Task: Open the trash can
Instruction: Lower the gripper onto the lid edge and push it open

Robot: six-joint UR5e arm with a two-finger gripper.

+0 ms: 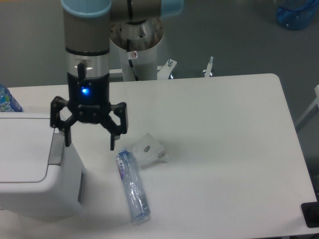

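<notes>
The trash can [30, 169] is a large boxy white bin at the left edge of the table, its flat white lid down and a grey push strip [56, 148] along the lid's right side. My gripper [89, 142] hangs open just right of and above that strip, its left fingertip [66, 139] over the bin's right edge and its right fingertip [113, 144] over the table. It holds nothing.
A clear plastic bottle [132, 186] lies on its side on the white table [224, 149] just right of the bin. A crumpled clear plastic wrapper [147, 149] lies beside it. A blue bottle [7, 101] stands behind the bin at far left.
</notes>
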